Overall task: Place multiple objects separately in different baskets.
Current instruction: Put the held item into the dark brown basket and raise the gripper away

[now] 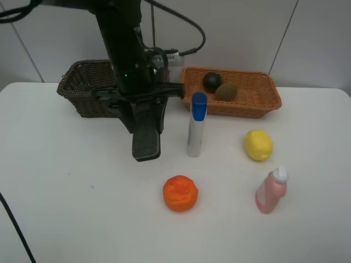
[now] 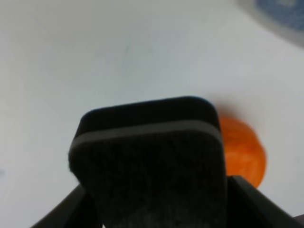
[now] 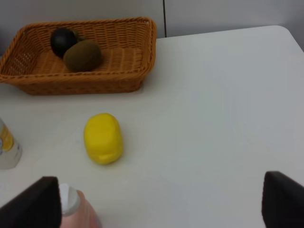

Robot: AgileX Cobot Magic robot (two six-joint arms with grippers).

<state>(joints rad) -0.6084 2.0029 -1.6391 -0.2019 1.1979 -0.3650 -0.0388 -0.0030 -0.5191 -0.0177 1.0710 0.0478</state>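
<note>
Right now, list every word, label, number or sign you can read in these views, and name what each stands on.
None can be read in any view.
White blue-capped tube: a yellowish mark on its side in the right wrist view, too blurred to read.
Pink bottle: no print shows.
Black felt eraser: plain, no print shows.

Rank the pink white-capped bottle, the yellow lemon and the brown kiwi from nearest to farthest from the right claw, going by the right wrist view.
From the open right claw:
1. Pink white-capped bottle: right beside one claw finger.
2. Yellow lemon: on the white table, beyond the bottle.
3. Brown kiwi: farthest, inside the light orange-tan woven basket.
</note>
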